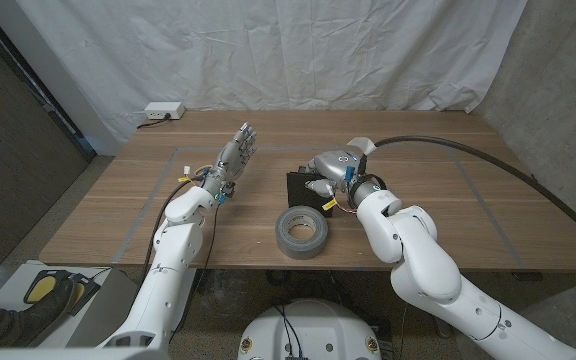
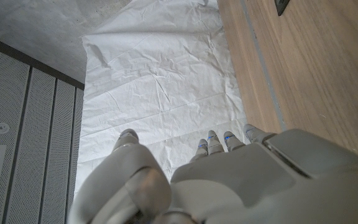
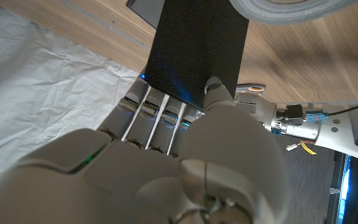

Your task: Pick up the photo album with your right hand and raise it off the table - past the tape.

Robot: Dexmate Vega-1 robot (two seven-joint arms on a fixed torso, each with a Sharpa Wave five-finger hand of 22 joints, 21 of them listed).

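My right hand [image 1: 330, 170] is clamped on the photo album [image 1: 303, 187], fingers one side & thumb the other per the right wrist view, where the black cover [image 3: 194, 46] sits pinched btwn them. The album looks tipped up on edge near table centre, just behind the tape roll [image 1: 301, 234]; can't tell from the head view if its lower edge is off the wood yet or still touching. Left hand [image 1: 236, 152] is up over the table [image 1: 438, 150], fingers apart, holding nothing, well clear to the side. Risks as I judge them: grip is only on one edge of a flat, smooth cover, so the album could pivot or slide out once its full weight hangs from my fingers. If the cover alone is pinched, the pages may swing open & drag. The roll is near; a low or forward-swinging lift could clip it & knock it toward the table edge.
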